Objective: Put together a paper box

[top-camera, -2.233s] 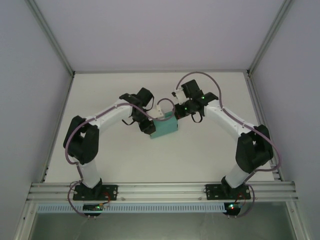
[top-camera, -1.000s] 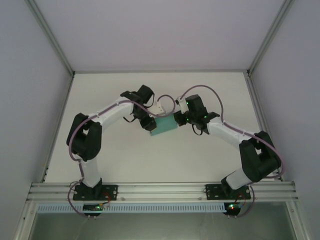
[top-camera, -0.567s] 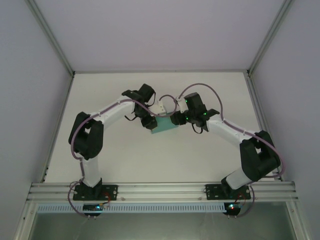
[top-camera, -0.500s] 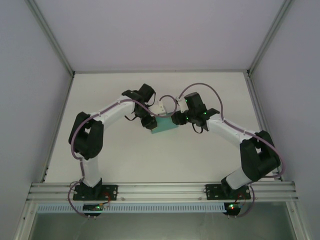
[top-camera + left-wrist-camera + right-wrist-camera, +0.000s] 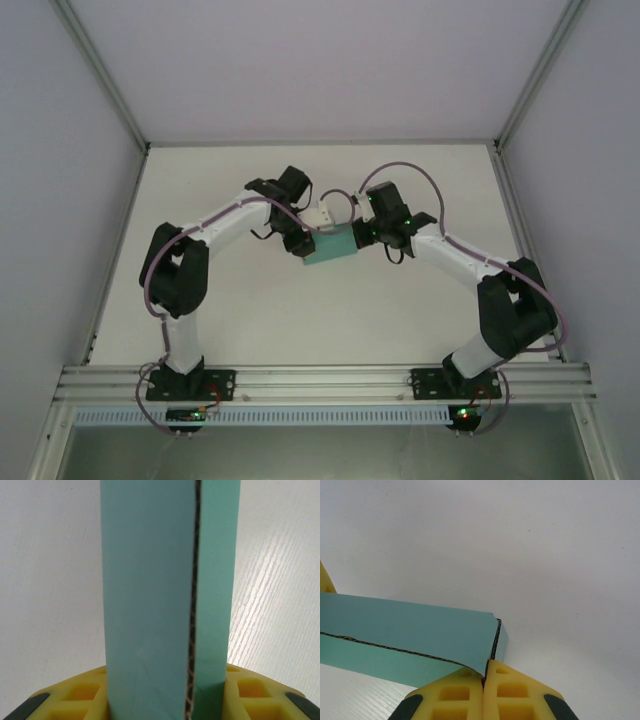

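Box (image 5: pixel 332 246): teal matte card, folded into a flat rectangular sleeve. It is mid-surface (image 5: pixel 300 320), between the two claws. Cannot tell if it rests on the surface or hangs just above.

Left claw (image 5: pixel 303 243): clamped on the box's left end. In the left wrist view the box (image 5: pixel 150 595) runs straight away from the camera between the yellow fingers (image 5: pixel 75 697), one on each side. The fingers are moulded plastic with square pockets and dark grey inserts at the outer corners. A dark fluted edge runs the length of the box where one panel overlaps the next: corrugated core, thin. The panel left of the seam is wider and smooth. The one right of it is narrower and a shade greener.

Right claw (image 5: pixel 357 236): fingers pressed together at the box's right end. In the right wrist view the two yellow fingers (image 5: pixel 455 695) meet flat, with no gap, and their tips touch the box's (image 5: pixel 410 625) near corner. Cannot tell if a card edge is nipped between them. The box lies as a long slab. It has a lighter top face, a darker side strip, a fluted seam between them and a short end face beyond the corner.

The surface is white and matte, with faint straight grain lines in the wrist views. The arms are white tubes with black joints and purple cables.
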You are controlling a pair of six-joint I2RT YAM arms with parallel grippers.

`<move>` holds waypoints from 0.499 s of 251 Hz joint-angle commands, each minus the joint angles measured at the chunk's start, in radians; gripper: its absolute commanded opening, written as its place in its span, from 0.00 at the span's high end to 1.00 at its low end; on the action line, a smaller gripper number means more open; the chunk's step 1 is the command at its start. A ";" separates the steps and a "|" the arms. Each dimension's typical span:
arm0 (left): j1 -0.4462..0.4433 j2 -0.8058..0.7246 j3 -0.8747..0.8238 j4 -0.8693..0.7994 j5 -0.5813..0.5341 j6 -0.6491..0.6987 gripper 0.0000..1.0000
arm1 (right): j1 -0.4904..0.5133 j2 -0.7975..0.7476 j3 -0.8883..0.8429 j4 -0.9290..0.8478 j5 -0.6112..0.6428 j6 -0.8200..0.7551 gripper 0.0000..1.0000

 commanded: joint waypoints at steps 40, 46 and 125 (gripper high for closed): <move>-0.014 -0.025 0.008 0.083 -0.013 -0.079 0.00 | 0.075 0.045 -0.015 -0.107 0.144 0.123 1.00; -0.013 -0.041 0.001 0.090 -0.019 -0.092 0.00 | 0.077 0.047 -0.012 -0.115 0.155 0.133 1.00; -0.012 -0.294 -0.223 0.220 -0.212 -0.333 0.06 | 0.089 0.065 0.033 -0.163 0.142 0.165 1.00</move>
